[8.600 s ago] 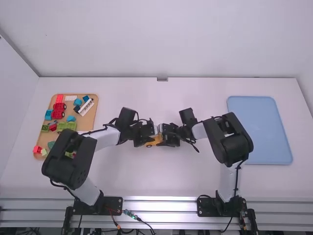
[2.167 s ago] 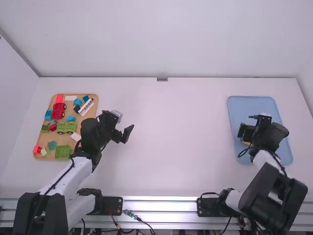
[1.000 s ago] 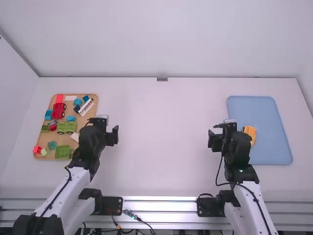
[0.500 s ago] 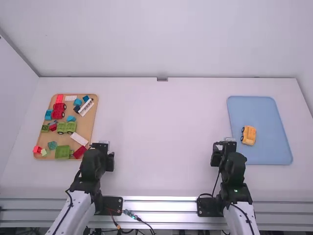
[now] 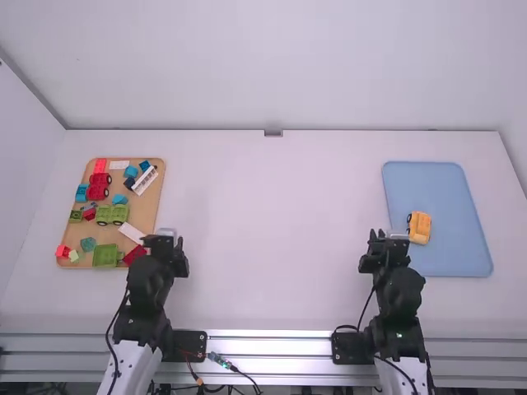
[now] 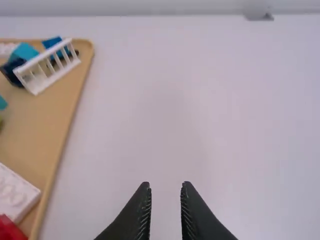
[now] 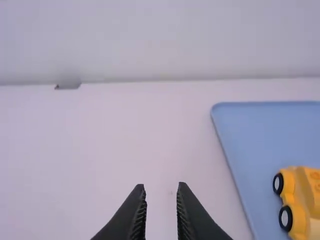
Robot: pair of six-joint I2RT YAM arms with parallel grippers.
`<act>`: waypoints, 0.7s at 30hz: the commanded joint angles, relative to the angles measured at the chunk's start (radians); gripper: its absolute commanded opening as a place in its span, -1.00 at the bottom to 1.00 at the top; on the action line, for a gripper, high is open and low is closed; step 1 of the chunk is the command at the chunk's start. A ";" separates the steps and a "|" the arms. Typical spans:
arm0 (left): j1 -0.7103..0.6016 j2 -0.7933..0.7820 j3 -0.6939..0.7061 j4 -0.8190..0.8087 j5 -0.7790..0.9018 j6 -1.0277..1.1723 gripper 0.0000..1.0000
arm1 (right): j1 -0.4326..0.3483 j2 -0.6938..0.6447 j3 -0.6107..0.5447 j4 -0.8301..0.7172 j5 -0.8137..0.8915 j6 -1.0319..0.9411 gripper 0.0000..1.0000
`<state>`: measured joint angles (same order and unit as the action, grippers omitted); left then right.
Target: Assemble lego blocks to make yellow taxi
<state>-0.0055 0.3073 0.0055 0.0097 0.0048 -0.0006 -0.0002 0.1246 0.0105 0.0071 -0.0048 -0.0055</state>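
The yellow taxi (image 5: 419,227) rests on the blue tray (image 5: 458,257) at the right, its dark wheels toward the tray's left edge; I cannot tell whether it is upright. My right gripper (image 5: 386,238) is left of the taxi, off the tray. In the right wrist view, that gripper (image 7: 161,187) is open and holds nothing, with the taxi (image 7: 301,200) off to one side. Beside the tan tray (image 5: 148,220) is my left gripper (image 5: 166,240). The left wrist view has this gripper (image 6: 165,186) open with nothing between its fingers.
The tan tray holds red, green, blue and white blocks, among them a green wheeled piece (image 5: 113,215) and a white rail-like piece (image 5: 145,180). A red block (image 5: 134,255) lies near its front right corner. Bare table (image 5: 272,247) stretches between the trays.
The taxi was between both grippers at the table's middle and now lies on the blue tray. Both arms have separated and drawn back toward their bases; the right one has left the tray.
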 commanded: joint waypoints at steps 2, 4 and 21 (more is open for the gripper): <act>0.006 -0.059 -0.006 -0.010 -0.005 0.001 -0.79 | 0.000 -0.052 -0.010 -0.007 0.005 0.006 -0.75; 0.006 -0.089 -0.006 -0.010 -0.005 0.001 -0.85 | 0.000 -0.076 -0.010 -0.007 0.005 0.006 -0.80; 0.006 -0.292 -0.006 -0.010 -0.005 0.001 -1.00 | 0.000 -0.125 -0.010 -0.007 0.005 0.006 -1.00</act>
<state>-0.0055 0.0338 0.0055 0.0105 0.0025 -0.0013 -0.0002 0.0090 0.0109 0.0074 -0.0025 -0.0063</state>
